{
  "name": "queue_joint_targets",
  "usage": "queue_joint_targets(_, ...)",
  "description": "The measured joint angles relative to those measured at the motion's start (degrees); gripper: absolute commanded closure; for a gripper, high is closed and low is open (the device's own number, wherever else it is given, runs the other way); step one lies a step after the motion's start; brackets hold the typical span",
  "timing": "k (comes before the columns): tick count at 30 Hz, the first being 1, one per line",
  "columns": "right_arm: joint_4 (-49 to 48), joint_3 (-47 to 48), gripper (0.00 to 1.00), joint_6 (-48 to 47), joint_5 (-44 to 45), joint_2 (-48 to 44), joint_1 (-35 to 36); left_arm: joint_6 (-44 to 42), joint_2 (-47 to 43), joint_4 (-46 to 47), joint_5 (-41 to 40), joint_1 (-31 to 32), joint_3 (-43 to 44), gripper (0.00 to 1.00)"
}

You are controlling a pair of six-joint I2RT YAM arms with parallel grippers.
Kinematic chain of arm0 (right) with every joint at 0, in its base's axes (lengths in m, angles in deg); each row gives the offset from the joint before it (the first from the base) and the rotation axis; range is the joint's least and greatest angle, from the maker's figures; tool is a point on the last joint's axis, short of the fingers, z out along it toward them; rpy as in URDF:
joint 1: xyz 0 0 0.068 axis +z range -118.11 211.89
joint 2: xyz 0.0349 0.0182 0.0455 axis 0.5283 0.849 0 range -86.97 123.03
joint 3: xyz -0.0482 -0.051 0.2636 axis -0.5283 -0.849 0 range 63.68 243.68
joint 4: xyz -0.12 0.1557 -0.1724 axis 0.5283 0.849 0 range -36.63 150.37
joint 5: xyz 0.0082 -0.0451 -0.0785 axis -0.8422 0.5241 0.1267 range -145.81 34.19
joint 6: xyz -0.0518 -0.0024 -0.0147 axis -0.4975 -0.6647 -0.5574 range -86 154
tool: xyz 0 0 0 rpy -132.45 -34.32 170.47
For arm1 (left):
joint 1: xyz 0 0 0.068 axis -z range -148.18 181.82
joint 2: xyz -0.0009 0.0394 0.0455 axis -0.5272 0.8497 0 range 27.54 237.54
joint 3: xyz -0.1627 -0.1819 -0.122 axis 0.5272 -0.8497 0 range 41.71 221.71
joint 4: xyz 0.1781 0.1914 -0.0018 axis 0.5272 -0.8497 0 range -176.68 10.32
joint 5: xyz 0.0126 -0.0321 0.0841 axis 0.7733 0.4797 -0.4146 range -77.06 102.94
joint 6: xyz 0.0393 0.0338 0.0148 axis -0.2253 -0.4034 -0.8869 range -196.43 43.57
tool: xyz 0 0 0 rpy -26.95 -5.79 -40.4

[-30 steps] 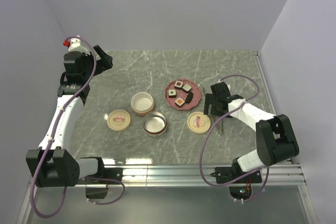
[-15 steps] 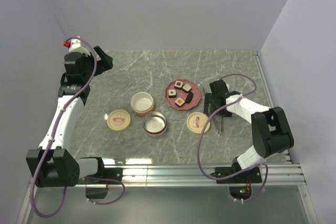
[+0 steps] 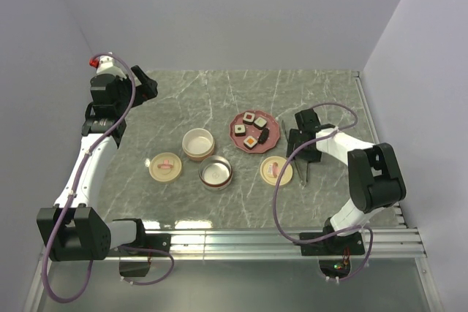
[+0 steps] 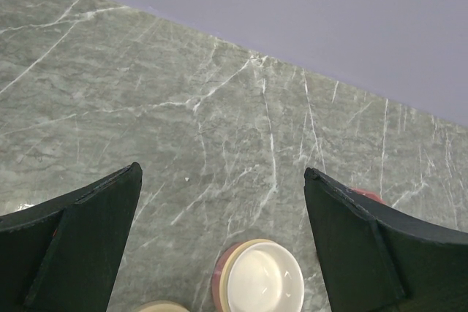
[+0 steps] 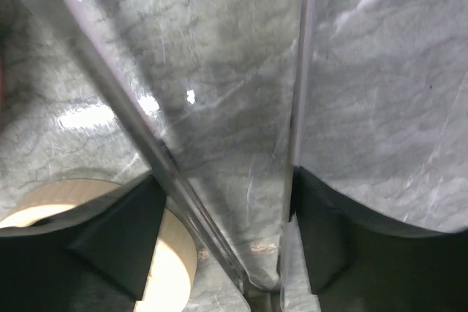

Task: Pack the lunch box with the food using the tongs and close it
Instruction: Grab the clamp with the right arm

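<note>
R fingers [image 5: 117, 239] straddle both arms of tongs [image 5: 302, 56] on surface [image 5: 380, 71]; can't tell if gripped. Squeeze gently, keep tips apart for food. L fingers [image 4: 73, 253] wide.

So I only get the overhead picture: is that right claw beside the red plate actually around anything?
Observer: Yes. Its wrist camera shows the right claw straddling the tongs, with both thin metal arms between its fingers. I can't tell whether it is squeezing them.
Operator: And the left claw, up at the back?
Observer: Its own camera shows the left claw wide open, holding nothing.
</note>
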Motion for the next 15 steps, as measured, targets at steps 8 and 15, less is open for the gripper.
queue_joint_targets(8, 0.2, 2.7, 0.50, -1.2, -0.6, 1.3, -0.8, 0.0, 0.0, 0.0, 0.0, 0.0, 0.0, 0.00)
queue_joint_targets(15, 0.7, 4.3, 0.57, -2.2, -1.1, 1.3, -1.0, 0.0, 0.0, 0.0, -0.6, 0.0, 0.0, 0.00)
